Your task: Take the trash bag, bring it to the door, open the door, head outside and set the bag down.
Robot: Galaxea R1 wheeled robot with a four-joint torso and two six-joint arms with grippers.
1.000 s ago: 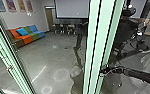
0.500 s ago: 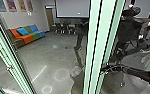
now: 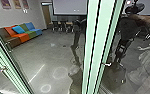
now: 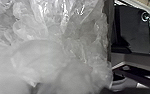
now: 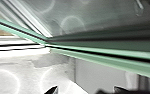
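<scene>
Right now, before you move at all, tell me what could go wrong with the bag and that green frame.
The bag is bulky, crumpled film; it could snag or tear if it brushes the green frame.
The glass is see-through and carries the robot's dark reflection, so its surface might be misjudged and bumped.
The right tool is open with the frame crossing its view, so it may knock the frame.

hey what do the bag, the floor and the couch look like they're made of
Bag: thin, translucent plastic, crinkled and catching glossy highlights. Floor: probably smooth concrete, mottled grey with a slight sheen. Couch: fabric or vinyl, its coloured sections looking mostly matte; I can't tell which.
</scene>
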